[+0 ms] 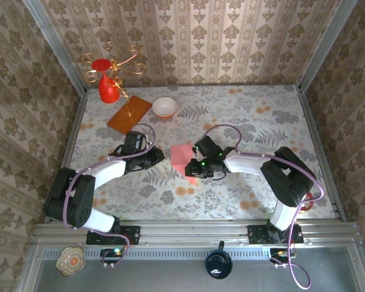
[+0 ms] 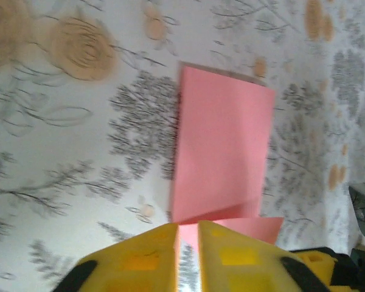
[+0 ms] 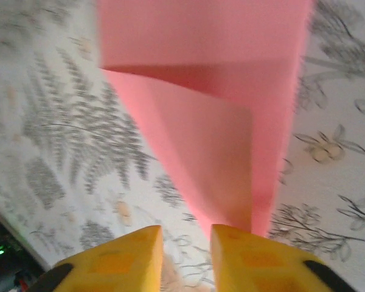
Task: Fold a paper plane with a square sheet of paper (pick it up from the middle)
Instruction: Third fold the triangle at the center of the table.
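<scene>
L gripper: yellow fingers a thin slit apart, w/ the near edge of the square sheet of paper right at the slit's mouth (can't tell if it reaches in). R gripper: fingers spread wider, floral table showing btwn them, the paper's folded corner ending just beyond one fingertip. Paper lies partly folded, one flap doubled over, mid-table btwn the two grippers, well apart from the wooden board and white bowl.
</scene>
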Available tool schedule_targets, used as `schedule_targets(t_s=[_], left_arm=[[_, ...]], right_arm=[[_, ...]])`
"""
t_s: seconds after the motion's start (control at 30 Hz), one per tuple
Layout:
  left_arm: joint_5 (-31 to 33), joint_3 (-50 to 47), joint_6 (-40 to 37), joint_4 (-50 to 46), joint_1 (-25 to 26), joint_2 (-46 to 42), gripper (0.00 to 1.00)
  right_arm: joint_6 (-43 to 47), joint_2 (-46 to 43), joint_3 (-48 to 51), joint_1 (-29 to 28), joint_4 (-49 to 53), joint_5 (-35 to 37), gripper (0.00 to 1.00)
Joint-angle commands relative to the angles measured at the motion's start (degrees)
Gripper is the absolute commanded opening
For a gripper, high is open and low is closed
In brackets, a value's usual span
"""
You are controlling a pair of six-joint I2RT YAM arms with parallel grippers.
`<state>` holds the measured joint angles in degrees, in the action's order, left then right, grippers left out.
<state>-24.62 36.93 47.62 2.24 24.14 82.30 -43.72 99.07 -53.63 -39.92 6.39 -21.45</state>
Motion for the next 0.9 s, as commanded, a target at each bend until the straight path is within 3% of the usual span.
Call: schedule_targets(t_s=[0.0, 0.47, 0.87], left_arm=[[-0.05, -2.73, 5.29, 1.02, 2.43, -1.48, 0.23], [-2.58, -4.55, 14.52, 10.91, 7.12, 4.46, 0.47], [-4.27, -1.71, 15.41, 12.87, 7.15, 8.45, 0.47]], right_arm=[[0.13, -1.94, 0.45, 0.11, -3.98, -0.52, 0.32], [-1.55, 2.72, 1.43, 1.6, -6.49, 0.49, 0.34], [-2.14, 2.07, 3.35, 2.65, -8.52, -0.34, 0.34]])
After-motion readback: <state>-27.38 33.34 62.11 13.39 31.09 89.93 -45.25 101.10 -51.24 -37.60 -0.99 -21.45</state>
